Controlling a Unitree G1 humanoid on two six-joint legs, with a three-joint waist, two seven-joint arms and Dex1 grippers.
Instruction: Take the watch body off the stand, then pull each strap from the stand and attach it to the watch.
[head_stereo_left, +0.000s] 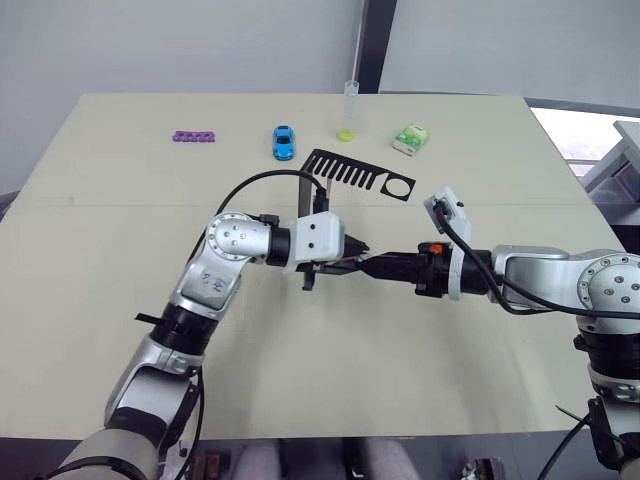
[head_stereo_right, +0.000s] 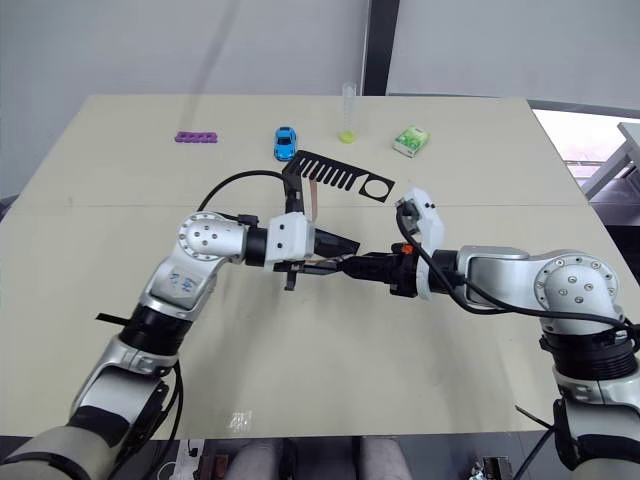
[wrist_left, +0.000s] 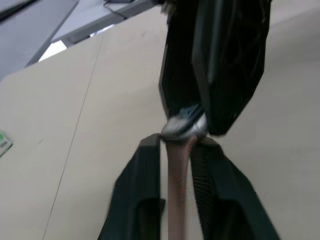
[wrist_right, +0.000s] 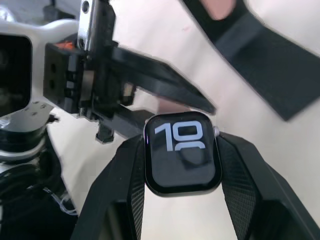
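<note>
Above the middle of the tabletop (head_stereo_left: 120, 300), the right gripper (wrist_right: 182, 165) clamps the watch body (wrist_right: 182, 159) between its closed fingers, screen toward its wrist camera. The left gripper (wrist_left: 175, 150) is opening around a pinkish-tan strap (wrist_left: 177, 185), its long axis running along the fingers straight at the case's edge, tip touching or nearly so. The stand (head_stereo_left: 352, 176) sits toward the far edge.
</note>
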